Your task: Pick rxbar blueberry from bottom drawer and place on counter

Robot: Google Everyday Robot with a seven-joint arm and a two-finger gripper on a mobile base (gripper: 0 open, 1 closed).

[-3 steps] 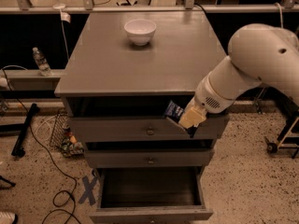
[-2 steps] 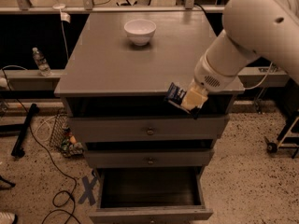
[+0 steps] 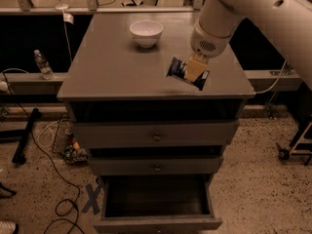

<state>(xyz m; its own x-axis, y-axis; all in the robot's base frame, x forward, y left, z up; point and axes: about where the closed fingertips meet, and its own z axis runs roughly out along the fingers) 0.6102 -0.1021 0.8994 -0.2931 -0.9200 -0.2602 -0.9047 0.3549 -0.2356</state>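
Navy rxbar blueberry (image 3: 176, 68) hangs clamped in the jaws over the counter (image 3: 112, 67), near its front edge.

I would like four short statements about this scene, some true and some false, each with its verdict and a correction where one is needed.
1. The claw holds the rxbar blueberry over the counter. True.
2. The bottom drawer is closed. False: it is pulled open.
3. The white bowl stands on the counter, apart from the bar. True.
4. The water bottle stands on the counter. False: it stands on a ledge to the left of the counter.
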